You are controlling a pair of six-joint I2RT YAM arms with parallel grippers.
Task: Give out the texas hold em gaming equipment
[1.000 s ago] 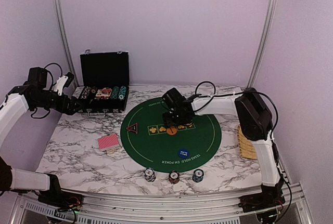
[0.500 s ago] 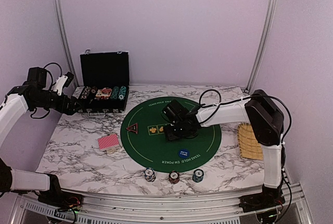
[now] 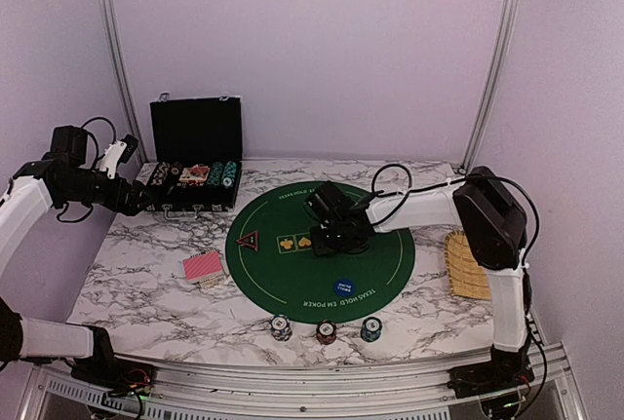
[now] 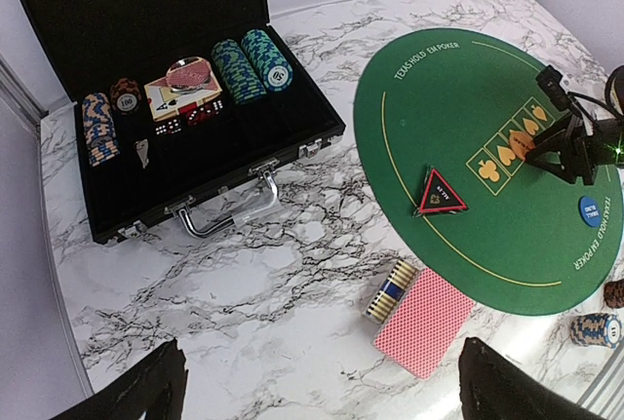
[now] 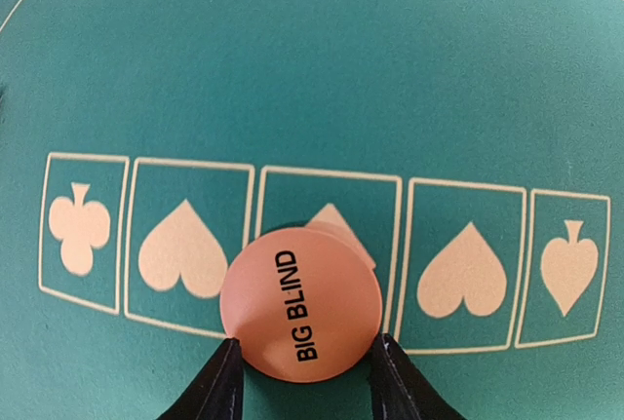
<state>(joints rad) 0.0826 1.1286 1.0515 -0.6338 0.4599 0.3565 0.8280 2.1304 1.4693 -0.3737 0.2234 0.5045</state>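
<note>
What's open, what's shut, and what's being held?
black chip case: open, lid up.
left gripper: open, empty.
right gripper: closed on the orange button.
orange button: level, pinched at both edges, over the green mat.
playing cards: face down beside the mat.

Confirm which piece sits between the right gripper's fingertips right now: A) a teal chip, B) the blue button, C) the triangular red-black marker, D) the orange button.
D: the right wrist view shows the orange button, printed BIG BLIND, between the fingertips of the right gripper, over the middle suit box of the green mat.
</note>
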